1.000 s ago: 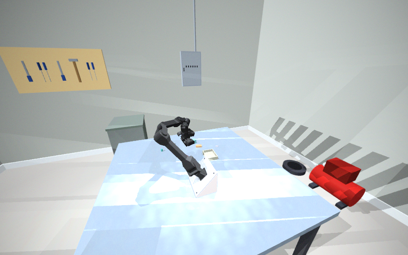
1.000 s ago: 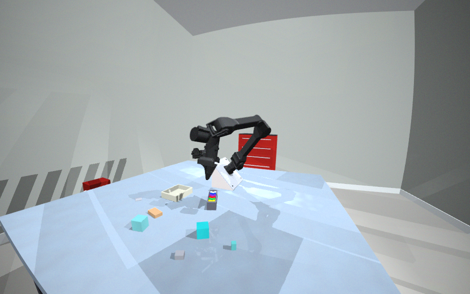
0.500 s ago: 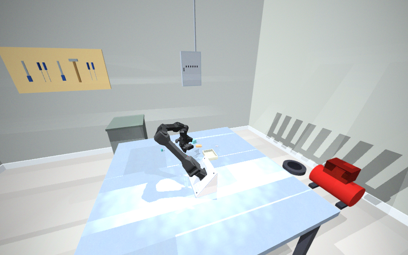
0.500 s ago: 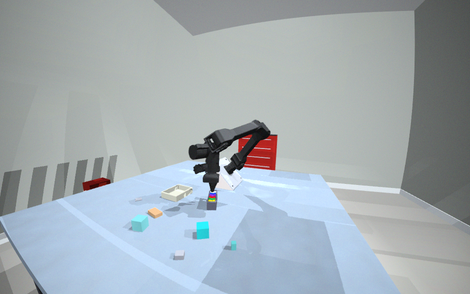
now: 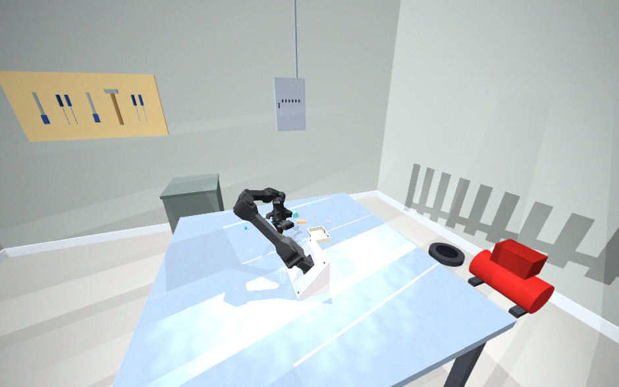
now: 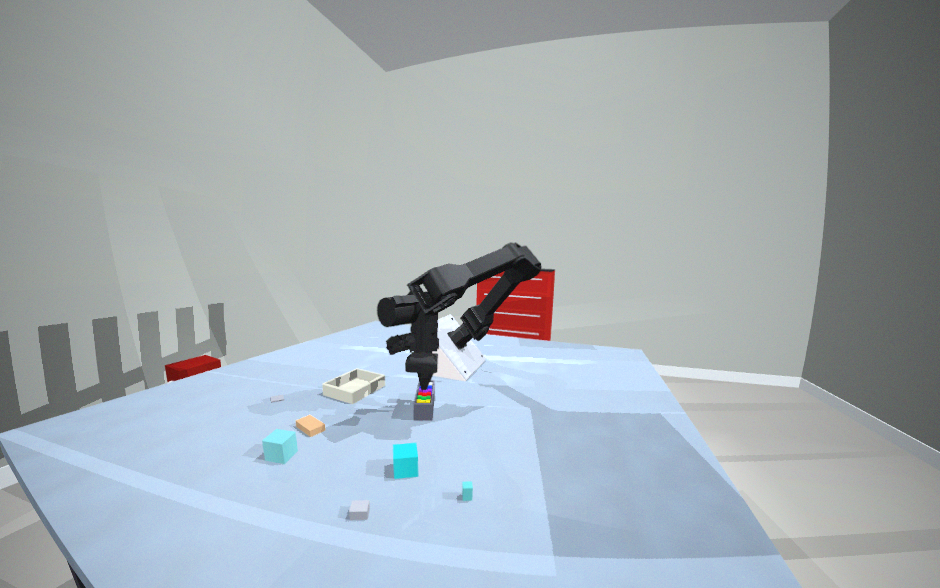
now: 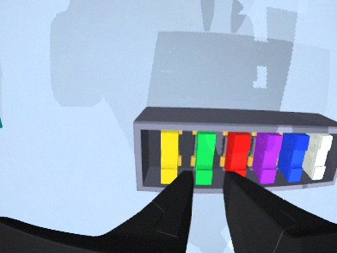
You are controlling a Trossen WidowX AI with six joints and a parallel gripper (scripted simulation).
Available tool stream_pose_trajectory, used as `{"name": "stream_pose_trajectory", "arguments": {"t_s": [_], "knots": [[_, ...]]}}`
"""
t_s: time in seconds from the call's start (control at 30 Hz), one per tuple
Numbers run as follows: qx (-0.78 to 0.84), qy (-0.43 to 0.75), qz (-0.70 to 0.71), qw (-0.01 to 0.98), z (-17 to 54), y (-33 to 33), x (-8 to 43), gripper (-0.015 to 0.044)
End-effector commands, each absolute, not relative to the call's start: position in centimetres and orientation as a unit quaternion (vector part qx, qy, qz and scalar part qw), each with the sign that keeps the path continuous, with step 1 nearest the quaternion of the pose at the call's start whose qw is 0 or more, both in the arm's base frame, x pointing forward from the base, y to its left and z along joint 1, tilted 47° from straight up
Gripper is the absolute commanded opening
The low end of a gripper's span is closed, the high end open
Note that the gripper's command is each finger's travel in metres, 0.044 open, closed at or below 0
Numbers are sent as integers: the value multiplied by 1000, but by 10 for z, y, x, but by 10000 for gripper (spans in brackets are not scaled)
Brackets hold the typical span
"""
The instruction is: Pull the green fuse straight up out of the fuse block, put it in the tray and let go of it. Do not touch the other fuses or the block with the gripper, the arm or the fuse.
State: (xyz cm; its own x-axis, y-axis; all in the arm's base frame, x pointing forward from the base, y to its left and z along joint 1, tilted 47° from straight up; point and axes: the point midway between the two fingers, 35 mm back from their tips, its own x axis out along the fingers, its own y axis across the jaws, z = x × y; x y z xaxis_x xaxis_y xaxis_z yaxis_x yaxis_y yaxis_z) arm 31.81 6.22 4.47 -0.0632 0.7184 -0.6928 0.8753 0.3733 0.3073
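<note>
The dark fuse block (image 6: 423, 411) (image 7: 137, 157) stands on the table with several coloured fuses in a row. The green fuse (image 7: 205, 151) is seated in it, between the yellow fuse (image 7: 169, 151) and the red fuse (image 7: 237, 151). My gripper (image 7: 208, 181) (image 6: 424, 386) points down close over the block, its fingers a little apart with nothing held. In the wrist view the tips lie either side of the green fuse's lower end, and the right tip overlaps the red fuse's lower end. I cannot tell whether it touches. The cream tray (image 5: 320, 239) (image 6: 338, 392) shows no fuse in it.
An orange block (image 6: 309, 425) (image 5: 301, 221), a pale cyan cube (image 6: 279, 446), a bright cyan cube (image 6: 405, 461), a small cyan block (image 6: 467, 491) and a grey piece (image 6: 358, 510) lie on the table. The white wedge base (image 5: 317, 278) is behind the fuse block.
</note>
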Motion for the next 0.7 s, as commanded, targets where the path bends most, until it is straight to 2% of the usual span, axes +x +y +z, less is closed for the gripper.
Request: {"name": "stream_pose_trajectory", "arguments": {"t_s": [0.0,0.67], "knots": [[554,723,-97,402,41,66,317,71],[554,723,-97,402,33,74,316,71]]}}
